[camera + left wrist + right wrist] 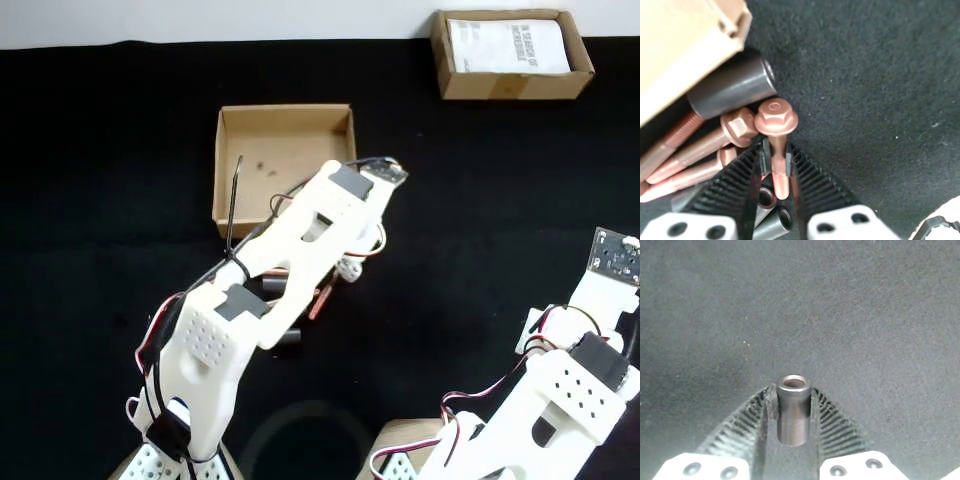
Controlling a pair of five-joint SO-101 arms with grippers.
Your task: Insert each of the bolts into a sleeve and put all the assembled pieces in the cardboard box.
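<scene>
A black, cloth-covered table [480, 200] carries an open cardboard box [290, 165] toward 12 o'clock from its middle. A second box [510, 87], holding a white sheet [508, 45], sits far out at 2 o'clock. At the first box's 6 o'clock side, copper bolts [690, 155] and dark sleeves [735, 90] lie in a touching cluster, one sleeve just beside the box wall.

Copper-coloured bolt [776, 125], dark grey sleeve [793, 412], brown cardboard box [285, 165], black ribbed fingers [735, 432], black table [100, 200].
</scene>
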